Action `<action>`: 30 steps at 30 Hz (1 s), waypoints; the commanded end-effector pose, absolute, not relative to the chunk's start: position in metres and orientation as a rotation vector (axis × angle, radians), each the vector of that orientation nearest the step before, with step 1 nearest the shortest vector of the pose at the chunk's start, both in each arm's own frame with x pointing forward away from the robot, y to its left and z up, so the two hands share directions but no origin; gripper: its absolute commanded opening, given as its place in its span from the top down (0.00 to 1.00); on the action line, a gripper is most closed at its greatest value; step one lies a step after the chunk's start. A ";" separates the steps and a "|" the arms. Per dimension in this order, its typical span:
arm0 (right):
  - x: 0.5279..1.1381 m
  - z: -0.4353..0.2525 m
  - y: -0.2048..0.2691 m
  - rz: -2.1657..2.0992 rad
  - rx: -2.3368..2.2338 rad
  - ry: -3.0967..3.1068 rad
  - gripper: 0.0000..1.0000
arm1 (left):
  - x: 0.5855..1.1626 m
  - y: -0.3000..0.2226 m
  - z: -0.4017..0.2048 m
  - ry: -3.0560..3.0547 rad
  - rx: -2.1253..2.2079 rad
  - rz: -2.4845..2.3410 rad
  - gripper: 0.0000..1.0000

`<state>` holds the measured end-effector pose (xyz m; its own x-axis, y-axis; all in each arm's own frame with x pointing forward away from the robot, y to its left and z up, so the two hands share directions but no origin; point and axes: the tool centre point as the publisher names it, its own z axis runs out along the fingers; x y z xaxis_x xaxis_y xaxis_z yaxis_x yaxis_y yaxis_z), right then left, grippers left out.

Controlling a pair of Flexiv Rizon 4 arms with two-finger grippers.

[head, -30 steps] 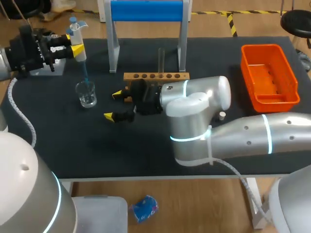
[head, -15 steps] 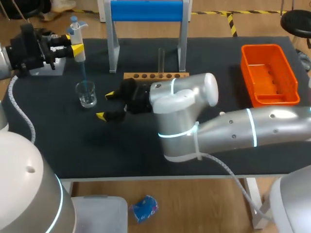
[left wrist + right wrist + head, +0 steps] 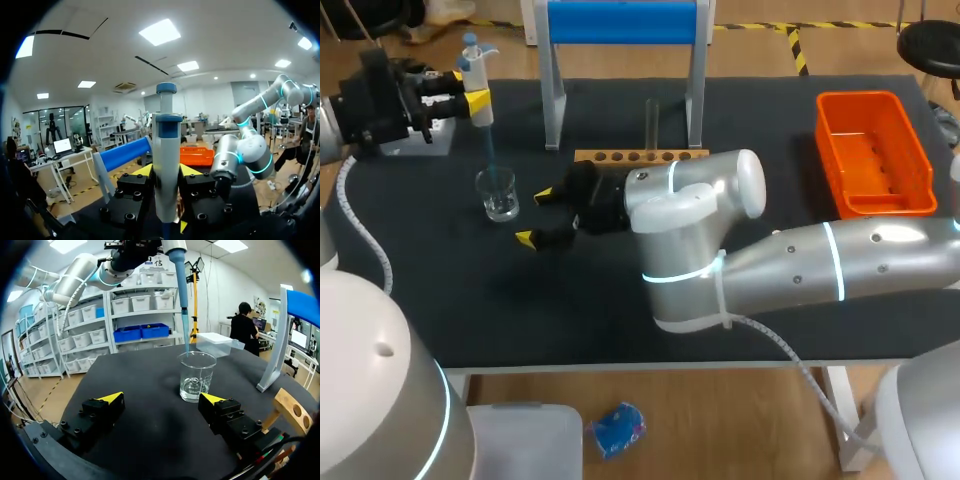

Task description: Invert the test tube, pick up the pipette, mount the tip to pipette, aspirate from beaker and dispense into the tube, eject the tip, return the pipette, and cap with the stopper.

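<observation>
My left gripper [image 3: 470,90] is shut on a white-and-blue pipette [image 3: 475,75] at the table's far left and holds it upright. Its thin blue tip [image 3: 491,150] points down to the rim of a glass beaker [image 3: 498,193] holding a little clear liquid. In the left wrist view the pipette [image 3: 166,165] stands clamped in that gripper [image 3: 166,172]. My right gripper [image 3: 537,217] is open, low over the mat just right of the beaker. From the right wrist, the beaker [image 3: 195,376] stands ahead of the open gripper [image 3: 162,399], with the tip [image 3: 184,315] above it. A test tube [image 3: 651,125] stands in the wooden rack [image 3: 640,157].
An orange bin [image 3: 873,150] sits at the right of the table. A blue-topped stand [image 3: 623,25] rises behind the rack. A grey block [image 3: 420,140] lies under my left arm. My right arm's bulky wrist [image 3: 695,215] covers the middle of the mat.
My right gripper has moved left, closer to the beaker, still open. The left gripper and pipette have barely shifted.
</observation>
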<state>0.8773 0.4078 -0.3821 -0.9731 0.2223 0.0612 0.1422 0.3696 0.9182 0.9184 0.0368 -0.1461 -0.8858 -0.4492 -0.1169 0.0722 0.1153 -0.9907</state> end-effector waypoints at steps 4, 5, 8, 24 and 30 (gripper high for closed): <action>0.877 -0.384 0.410 1.688 0.342 2.535 0.00 | 0.926 0.041 -0.159 1.962 -0.359 -1.812 1.00; 0.877 -0.384 0.410 1.688 0.342 2.535 0.00 | 0.927 0.041 -0.161 1.965 -0.359 -1.803 1.00; 0.877 -0.384 0.410 1.688 0.342 2.535 0.00 | 0.930 0.042 -0.164 1.959 -0.356 -1.806 1.00; 0.877 -0.384 0.410 1.688 0.342 2.535 0.00 | 0.936 0.039 -0.195 1.978 -0.408 -1.807 1.00; 0.877 -0.384 0.410 1.688 0.342 2.535 0.00 | 0.936 0.038 -0.207 1.971 -0.439 -1.821 1.00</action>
